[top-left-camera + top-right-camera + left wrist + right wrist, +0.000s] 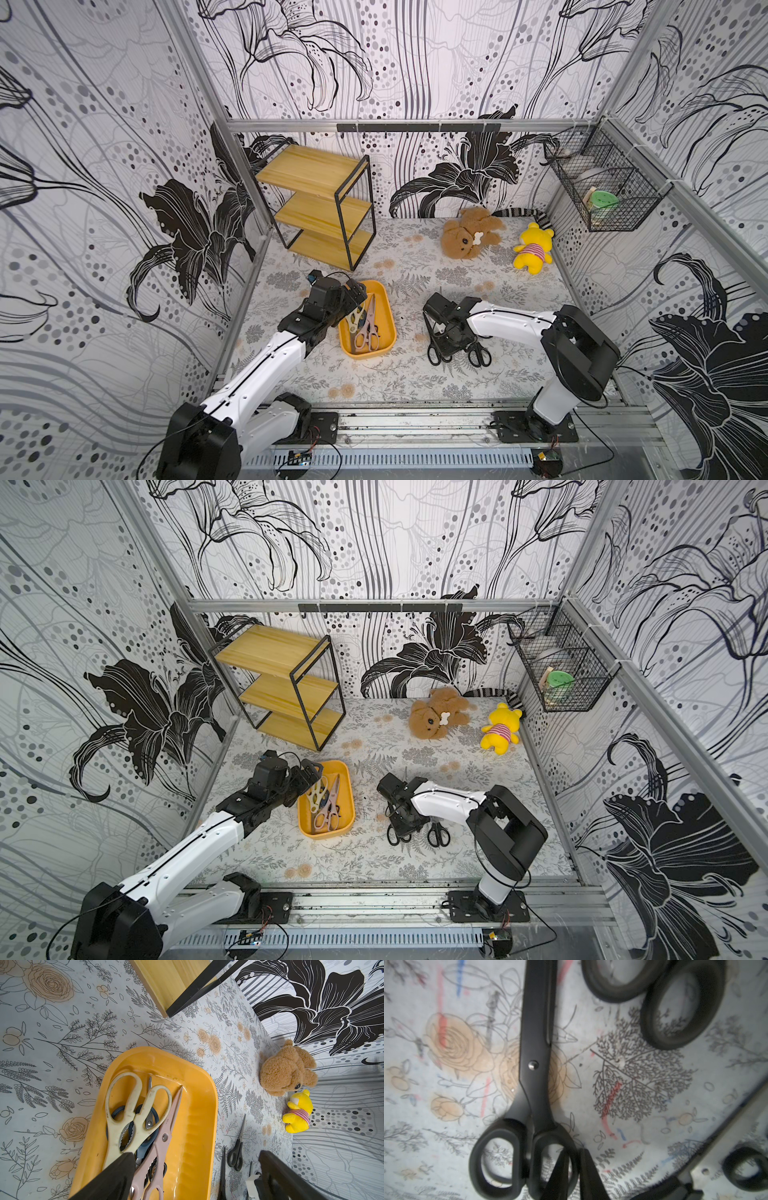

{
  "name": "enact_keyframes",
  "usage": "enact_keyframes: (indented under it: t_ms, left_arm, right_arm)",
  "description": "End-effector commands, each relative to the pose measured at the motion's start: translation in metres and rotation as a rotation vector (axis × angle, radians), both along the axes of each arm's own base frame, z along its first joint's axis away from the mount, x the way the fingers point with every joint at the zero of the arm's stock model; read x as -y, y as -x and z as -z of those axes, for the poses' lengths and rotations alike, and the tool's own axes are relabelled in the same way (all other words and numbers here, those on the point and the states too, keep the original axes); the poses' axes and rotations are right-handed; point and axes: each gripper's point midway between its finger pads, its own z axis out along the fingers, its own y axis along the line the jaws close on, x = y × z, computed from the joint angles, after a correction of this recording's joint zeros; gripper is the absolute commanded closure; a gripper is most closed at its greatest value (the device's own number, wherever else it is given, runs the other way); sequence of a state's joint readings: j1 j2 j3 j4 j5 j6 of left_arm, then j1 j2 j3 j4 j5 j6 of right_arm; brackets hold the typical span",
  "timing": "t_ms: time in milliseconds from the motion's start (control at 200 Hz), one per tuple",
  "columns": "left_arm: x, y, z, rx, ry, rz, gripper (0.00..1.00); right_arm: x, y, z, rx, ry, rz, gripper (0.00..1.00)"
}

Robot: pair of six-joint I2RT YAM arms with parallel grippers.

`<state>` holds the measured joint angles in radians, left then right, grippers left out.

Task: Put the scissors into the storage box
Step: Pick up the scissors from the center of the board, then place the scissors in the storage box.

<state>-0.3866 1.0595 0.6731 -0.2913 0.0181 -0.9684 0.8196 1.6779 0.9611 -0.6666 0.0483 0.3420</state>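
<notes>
Right tool point(573, 1155) pinches black scissors' point(536, 1059) handle; left tool point(196, 1154) gapes wide over storage box point(197, 1118).

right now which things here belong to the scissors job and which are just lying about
Job: storage box, cream shears, pink scissors, blue scissors, all-black scissors, other black pairs.
Lying about: wooden shelf, brown teddy, yellow plush, wire basket.

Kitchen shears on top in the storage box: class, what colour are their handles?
The kitchen shears have cream handles; the left wrist view shows them best.
</notes>
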Motion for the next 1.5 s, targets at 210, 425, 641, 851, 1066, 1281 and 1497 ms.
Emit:
enact_keyframes:
  t_ms: [210, 425, 641, 851, 1066, 1281, 1497]
  left_arm:
    - [0.001, -0.009, -0.015, 0.054, -0.002, -0.013, 0.02]
    - [0.0, -0.011, -0.017, 0.062, -0.009, -0.014, 0.03]
    - [-0.001, -0.01, -0.015, 0.061, -0.016, -0.015, 0.03]
    - [-0.005, -0.006, -0.008, 0.056, -0.022, -0.025, 0.03]
    - [-0.01, 0.0, 0.0, 0.046, -0.037, -0.041, 0.03]
    - [-0.019, 0.004, 0.007, 0.035, -0.073, -0.064, 0.03]
    - [-0.035, 0.008, 0.011, 0.042, -0.105, -0.13, 0.03]
  right_arm:
    - [-0.003, -0.002, 0.008, -0.014, 0.022, -0.016, 0.98]
    - [-0.018, -0.018, -0.016, 0.041, -0.028, -0.008, 1.0]
    - [-0.038, -0.039, -0.052, 0.115, -0.091, -0.006, 1.0]
    - [-0.063, -0.061, -0.086, 0.171, -0.159, -0.01, 1.0]
    - [-0.102, -0.084, -0.121, 0.216, -0.28, -0.024, 1.0]
    - [-0.143, -0.093, -0.136, 0.22, -0.372, -0.054, 1.0]
    - [-0.178, -0.076, -0.126, 0.191, -0.381, -0.111, 1.0]
